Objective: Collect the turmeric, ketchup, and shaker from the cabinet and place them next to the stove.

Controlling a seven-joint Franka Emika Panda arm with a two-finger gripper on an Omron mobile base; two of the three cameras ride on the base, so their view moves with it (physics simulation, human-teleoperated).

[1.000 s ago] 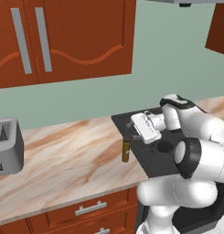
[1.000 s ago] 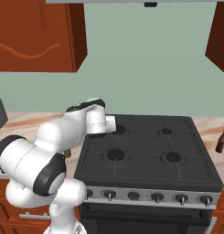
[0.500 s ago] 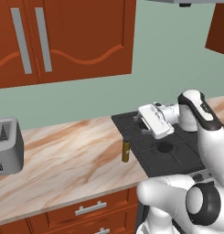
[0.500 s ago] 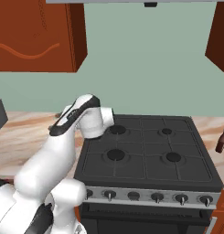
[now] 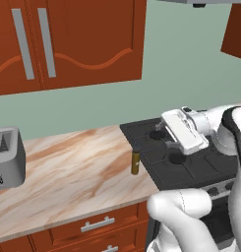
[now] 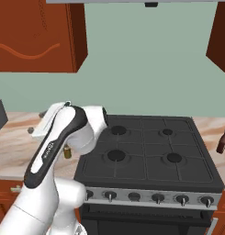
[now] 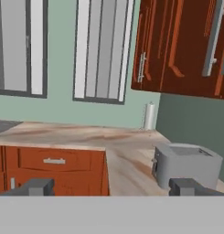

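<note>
Marble counter [image 5: 68, 167] runs left of stove [image 6: 150, 156], toaster [image 7: 186, 164] further along. Turmeric [image 5: 135, 163] already beside stove; ketchup [image 6: 222, 140] on right counter, prob placed too. Gripper [image 7: 112, 187] wide open, empty. Next: fetch shaker.

You had a grey toaster [image 5: 8, 156] sitting on the marble counter [image 5: 77, 172], near its left end. Red-brown drawers with grey handles [image 5: 98, 224] ran below. Along the far wall stood a white paper-towel roll [image 7: 150, 116] beside tall windows [image 7: 102, 50].
</note>
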